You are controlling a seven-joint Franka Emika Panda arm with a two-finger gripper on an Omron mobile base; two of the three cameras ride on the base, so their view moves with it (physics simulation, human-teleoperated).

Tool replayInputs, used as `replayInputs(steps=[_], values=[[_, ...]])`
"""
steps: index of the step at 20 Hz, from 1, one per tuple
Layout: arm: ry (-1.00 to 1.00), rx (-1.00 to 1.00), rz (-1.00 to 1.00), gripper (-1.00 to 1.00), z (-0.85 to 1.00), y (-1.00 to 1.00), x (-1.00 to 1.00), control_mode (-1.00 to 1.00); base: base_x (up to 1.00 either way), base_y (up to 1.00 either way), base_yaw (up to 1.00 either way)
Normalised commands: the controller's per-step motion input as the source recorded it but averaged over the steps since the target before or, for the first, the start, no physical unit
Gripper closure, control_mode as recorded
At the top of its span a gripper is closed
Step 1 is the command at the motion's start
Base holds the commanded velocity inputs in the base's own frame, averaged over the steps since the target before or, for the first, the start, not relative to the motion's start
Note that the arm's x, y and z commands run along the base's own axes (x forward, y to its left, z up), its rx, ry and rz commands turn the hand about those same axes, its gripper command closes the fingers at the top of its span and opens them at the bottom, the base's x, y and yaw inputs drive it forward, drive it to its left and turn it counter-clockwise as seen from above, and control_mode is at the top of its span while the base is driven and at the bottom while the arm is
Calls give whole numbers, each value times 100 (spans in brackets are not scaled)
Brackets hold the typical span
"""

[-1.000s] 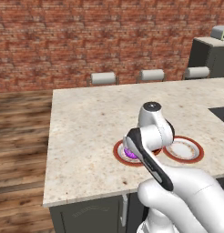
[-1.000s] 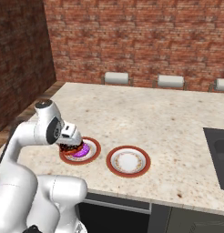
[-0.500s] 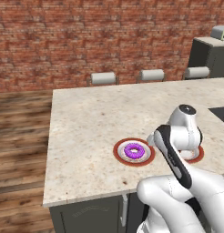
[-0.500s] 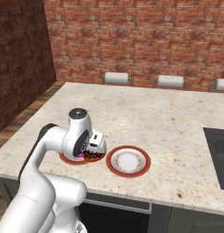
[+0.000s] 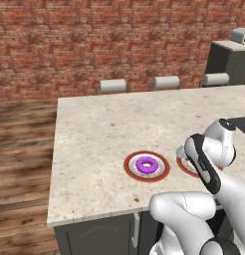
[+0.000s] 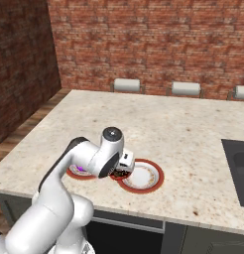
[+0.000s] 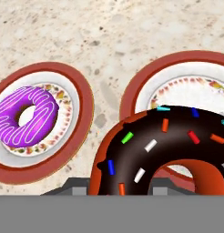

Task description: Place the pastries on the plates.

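Within one second the white arm's two-finger gripper had swung off the round brown-rimmed plate bearing the purple-iced ring doughnut, which was then uncovered to the hand's left. The fingers were clenched on the dark chocolate ring doughnut with coloured sprinkles, held directly before the hand above the near rim of the second, bare brown-rimmed plate. One pastry appeared placed; the second apparently awaited lowering and release over that plate's centre.

No legible text or labels anywhere
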Motion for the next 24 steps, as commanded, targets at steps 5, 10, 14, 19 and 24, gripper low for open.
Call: replayInputs(steps=[5,10,14,19,24], values=[[1,1,0,100,0,-53,35,-100,0,0,0],[0,2,0,100,-4,-44,35,-100,0,0,0],[1,0,1,100,-20,-26,42,-100,0,0,0],[0,0,1,100,-36,-2,23,-100,0,0,0],[0,0,0,100,-36,0,12,-100,0,0,0]])
